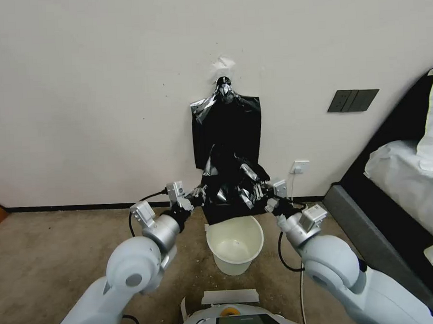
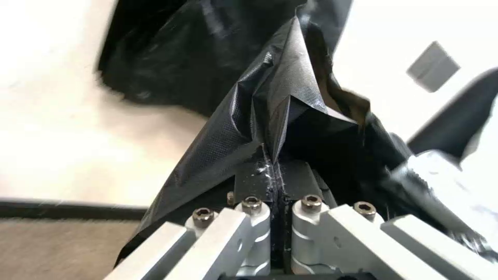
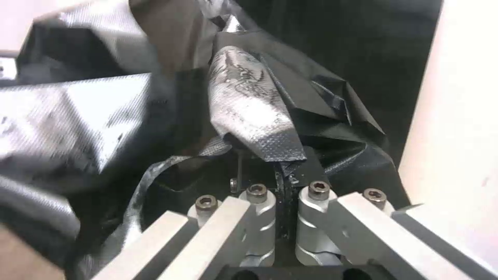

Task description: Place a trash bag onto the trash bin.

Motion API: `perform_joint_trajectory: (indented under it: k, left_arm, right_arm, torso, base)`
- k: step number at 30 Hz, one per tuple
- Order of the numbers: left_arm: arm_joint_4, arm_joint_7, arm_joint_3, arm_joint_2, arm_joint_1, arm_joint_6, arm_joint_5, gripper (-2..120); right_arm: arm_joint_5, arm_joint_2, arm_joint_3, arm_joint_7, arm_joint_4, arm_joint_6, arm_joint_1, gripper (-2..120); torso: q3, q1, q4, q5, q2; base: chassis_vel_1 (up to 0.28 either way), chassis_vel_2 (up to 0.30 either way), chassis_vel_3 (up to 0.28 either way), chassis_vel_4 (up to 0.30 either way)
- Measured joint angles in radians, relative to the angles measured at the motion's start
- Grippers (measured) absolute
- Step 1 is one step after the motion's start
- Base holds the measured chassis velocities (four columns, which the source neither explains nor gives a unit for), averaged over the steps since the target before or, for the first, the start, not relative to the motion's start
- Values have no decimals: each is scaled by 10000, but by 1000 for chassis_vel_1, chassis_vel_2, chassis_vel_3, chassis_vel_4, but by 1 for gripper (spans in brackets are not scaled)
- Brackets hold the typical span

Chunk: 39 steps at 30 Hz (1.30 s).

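A crinkled glossy black trash bag (image 1: 232, 190) hangs stretched between my two grippers, just above and behind the cream-white trash bin (image 1: 235, 244) on the carpet. My left gripper (image 1: 197, 196) is shut on the bag's left edge; in the left wrist view the film (image 2: 270, 116) is pinched between the closed pads (image 2: 254, 182). On the opposite edge my right gripper (image 1: 262, 191) is shut too, and the right wrist view shows folded plastic (image 3: 254, 112) clamped at the fingertips (image 3: 311, 171). The bag's lower edge hangs near the bin's rear rim.
A flat bundle of black bags (image 1: 227, 130) hangs on the wall above the bin. A bed (image 1: 406, 190) with a dark frame stands at the right. A wall switch plate (image 1: 352, 100) and socket (image 1: 299, 167) are on the wall. Bare carpet (image 1: 61, 247) lies to the left.
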Motion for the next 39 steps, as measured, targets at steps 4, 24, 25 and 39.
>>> perform_joint_trajectory:
  k: [4,24,25,39]
  left_arm:
    - [161,60,156,-347,528,58,699,0]
    - [1468,990,739,-1397,1246,-389,2314,0]
    - [1568,1040,794,-1470,1282,-455,2389,0]
    - [2153,1087,991,-1685,1789,-407,3371,0]
  right_arm:
    - [-284,232,-78,-109,-216,76,-433,0]
    - [-1154,738,-296,-349,-988,584,-1220,0]
    - [-1182,747,-290,-350,-1036,623,-1254,0]
    - [-1457,878,-284,-271,-1720,1011,-1666,0]
  torso:
    - [0,0,2,0,0]
    - [1,0,3,0,-1]
    - [0,0,2,0,-1]
    - [0,0,1,0,-1]
  base:
    - [0,0,0,0]
    - [0,0,0,0]
    - [0,0,0,0]
    - [0,0,0,0]
